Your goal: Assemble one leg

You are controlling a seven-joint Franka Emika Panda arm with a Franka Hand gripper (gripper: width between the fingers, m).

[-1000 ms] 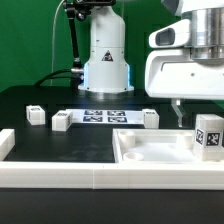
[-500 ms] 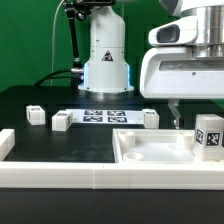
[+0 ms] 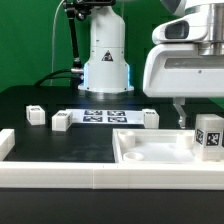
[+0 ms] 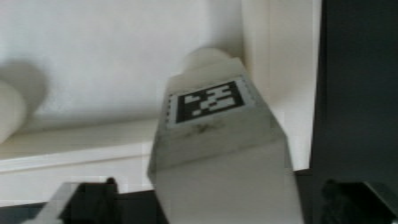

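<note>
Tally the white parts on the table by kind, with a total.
Legs: 4
Large white panel with raised rim: 1
Marker board: 1
White border rail: 1
Total: 7

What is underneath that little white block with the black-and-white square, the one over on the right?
The leg stands on the large white panel, by its raised rim. The wrist view shows it against the panel's pale floor. Its own base hides whether a hole lies beneath.

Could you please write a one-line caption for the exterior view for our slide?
Panda gripper lowered behind the white panel, near a tagged leg; three more legs flank the marker board.
</note>
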